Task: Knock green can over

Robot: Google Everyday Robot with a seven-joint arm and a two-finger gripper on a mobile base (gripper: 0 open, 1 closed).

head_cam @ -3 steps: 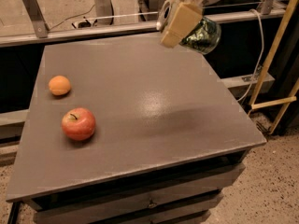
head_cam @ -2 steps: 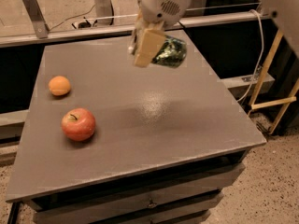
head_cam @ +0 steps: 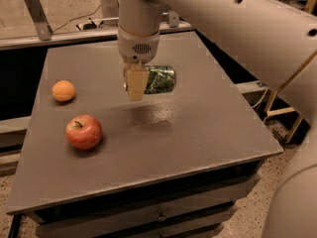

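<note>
The green can (head_cam: 161, 79), dark green with pale leafy markings, lies on its side in the air above the middle of the grey table (head_cam: 208, 133). Its shadow falls on the tabletop just below it. My gripper (head_cam: 140, 86) hangs down from the white wrist (head_cam: 140, 38) and is opening at the can's left end. One tan finger (head_cam: 134, 83) shows in front of the can; the other is hidden behind it. A silver end is visible.
A small orange (head_cam: 64, 90) sits at the table's left. A red apple (head_cam: 83, 131) sits in front of it, left of centre. My large white arm (head_cam: 257, 29) crosses the upper right. A metal rail (head_cam: 59, 36) runs behind the table.
My gripper has carried the can from high above the table's far right part down, slightly leftward and nearer, to above the table's middle. The can stays on its side. The fruits have not moved.
</note>
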